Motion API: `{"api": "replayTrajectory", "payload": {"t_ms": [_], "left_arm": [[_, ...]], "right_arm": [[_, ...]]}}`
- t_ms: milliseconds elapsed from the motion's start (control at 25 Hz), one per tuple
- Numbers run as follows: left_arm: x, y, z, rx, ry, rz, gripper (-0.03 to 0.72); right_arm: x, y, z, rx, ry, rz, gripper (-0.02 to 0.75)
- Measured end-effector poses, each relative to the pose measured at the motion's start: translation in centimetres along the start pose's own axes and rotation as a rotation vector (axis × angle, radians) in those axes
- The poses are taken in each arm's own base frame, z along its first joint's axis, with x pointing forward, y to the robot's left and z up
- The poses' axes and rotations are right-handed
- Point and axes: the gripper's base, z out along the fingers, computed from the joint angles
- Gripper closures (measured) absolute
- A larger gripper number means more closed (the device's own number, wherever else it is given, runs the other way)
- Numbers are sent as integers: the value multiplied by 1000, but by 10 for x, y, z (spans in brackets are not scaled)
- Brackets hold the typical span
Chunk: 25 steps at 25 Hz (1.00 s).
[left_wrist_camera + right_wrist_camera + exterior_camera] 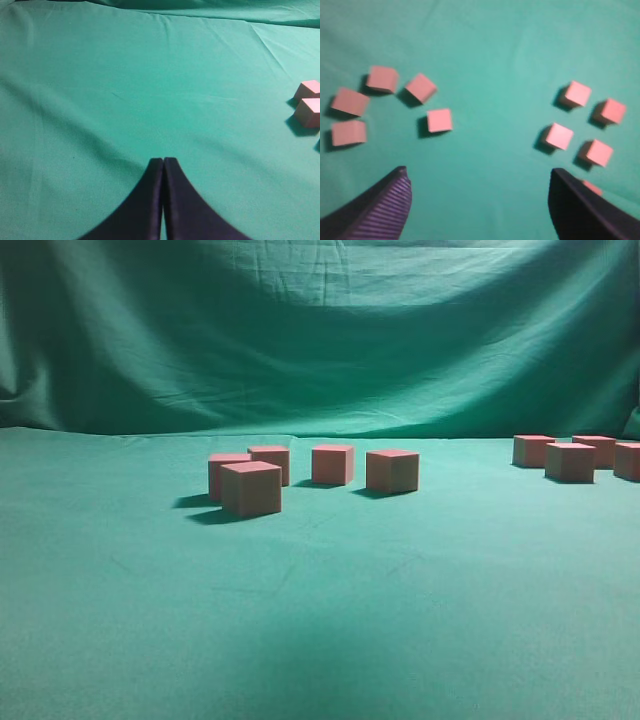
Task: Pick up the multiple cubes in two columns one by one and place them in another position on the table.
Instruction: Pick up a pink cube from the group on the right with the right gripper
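Note:
Pinkish-red cubes lie in two loose groups on the green table [330, 600]. The left group of several cubes [251, 488] sits at centre-left, and the other group [570, 462] is at the far right. Neither gripper shows in the exterior view. High above the cloth, my right gripper [477, 172] is open and holds nothing. Below it I see one group of cubes [439, 120] on the left and another [558, 136] on the right. One cube [592, 187] is partly hidden behind the right finger. My left gripper [163, 160] is shut and empty over bare cloth, with two cubes [309, 112] far to its right.
A draped green backdrop [320, 330] rises behind the table. Bare wrinkled cloth lies between the two groups of cubes and along the front of the table.

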Motion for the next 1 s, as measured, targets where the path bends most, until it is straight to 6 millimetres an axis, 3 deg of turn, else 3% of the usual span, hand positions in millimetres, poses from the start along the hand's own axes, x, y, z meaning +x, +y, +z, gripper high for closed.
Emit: {"api": "replayTrajectory", "payload": {"t_ms": [240, 440, 680, 1000], "left_arm": [[0, 0, 0, 0, 0, 0, 688], [0, 0, 0, 0, 0, 0, 688], [0, 0, 0, 0, 0, 0, 688], [0, 0, 0, 0, 0, 0, 688]], "right_arm": [[56, -80, 18, 114, 164, 247, 174], [103, -120, 55, 123, 254, 423, 174], [139, -146, 89, 138, 207, 560, 174], [139, -156, 132, 145, 161, 567, 174]]}}
